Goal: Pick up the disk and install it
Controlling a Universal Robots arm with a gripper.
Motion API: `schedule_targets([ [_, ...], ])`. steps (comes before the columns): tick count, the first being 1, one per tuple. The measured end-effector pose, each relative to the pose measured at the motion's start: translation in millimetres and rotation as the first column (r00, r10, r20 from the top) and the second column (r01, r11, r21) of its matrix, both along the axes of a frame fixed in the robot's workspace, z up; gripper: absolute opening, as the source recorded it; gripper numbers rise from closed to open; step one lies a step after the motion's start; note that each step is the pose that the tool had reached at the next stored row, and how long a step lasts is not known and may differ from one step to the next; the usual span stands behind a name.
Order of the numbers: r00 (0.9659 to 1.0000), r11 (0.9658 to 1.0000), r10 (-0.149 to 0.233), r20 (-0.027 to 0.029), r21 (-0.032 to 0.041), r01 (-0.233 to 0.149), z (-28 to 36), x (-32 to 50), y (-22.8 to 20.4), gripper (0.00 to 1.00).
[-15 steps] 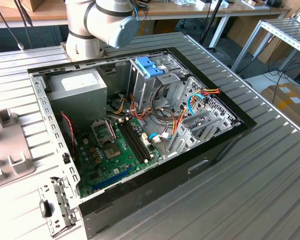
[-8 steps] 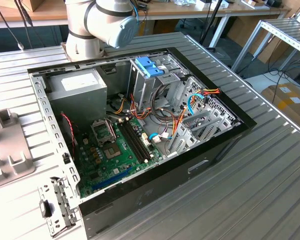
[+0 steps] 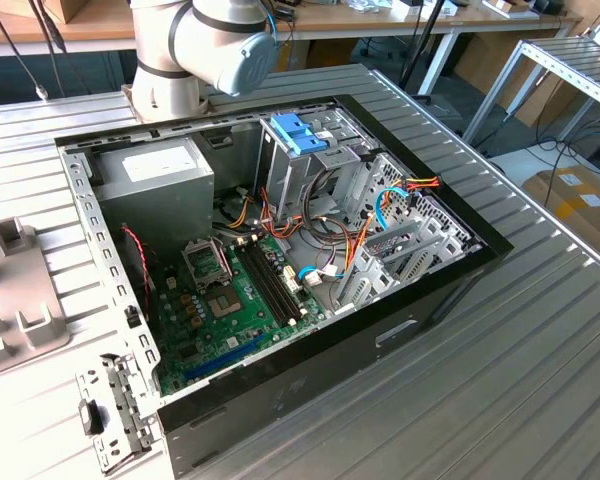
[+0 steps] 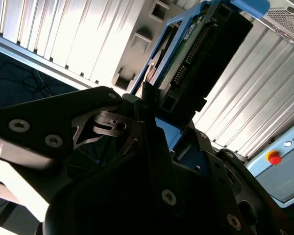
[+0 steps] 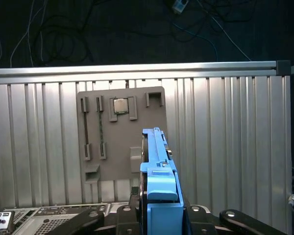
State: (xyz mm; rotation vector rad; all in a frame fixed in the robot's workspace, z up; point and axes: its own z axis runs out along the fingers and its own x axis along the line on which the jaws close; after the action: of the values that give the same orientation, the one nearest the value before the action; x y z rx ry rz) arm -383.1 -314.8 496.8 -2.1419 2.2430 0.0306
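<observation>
Since the gripper (image 5: pixel 159 209) has its jaws closed on the upper end of the disk (image 5: pixel 159 166), we judge the pick-up done and the carry to be the step in hand.

Going from the exterior view's left, we see the grey tray (image 3: pixel 10 290) on the ridged table (image 3: pixel 500 400). Then comes the open computer case (image 3: pixel 300 395) with its power-supply box (image 3: pixel 155 175), motherboard (image 3: pixel 230 300) and drive cage (image 3: pixel 285 175). A light-blue latch block (image 3: pixel 300 132) tops the cage, and loose cables (image 3: pixel 325 215) hang just beside it.

In the first wrist view the disk stands on edge in front of the tray's slots, apparently lifted clear of them, with its blue carrier facing the camera. In the second wrist view the disk (image 4: pixel 196 54) reaches away from the gripper (image 4: pixel 154 110), connector edge exposed.

We think the hold is the thing to mind. It grips one end only, and the carrier is plastic, so the far end could swing or twist. We would move smoothly, hold the carrier square in the jaws, and give those cables a wide berth.
</observation>
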Motion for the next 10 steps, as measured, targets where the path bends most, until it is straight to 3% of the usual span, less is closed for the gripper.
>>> schedule_targets([
  [10, 1.0000, 1.0000, 0.000, 0.0000, 0.0000, 0.000, 0.0, 8.0, -4.6, 0.37],
])
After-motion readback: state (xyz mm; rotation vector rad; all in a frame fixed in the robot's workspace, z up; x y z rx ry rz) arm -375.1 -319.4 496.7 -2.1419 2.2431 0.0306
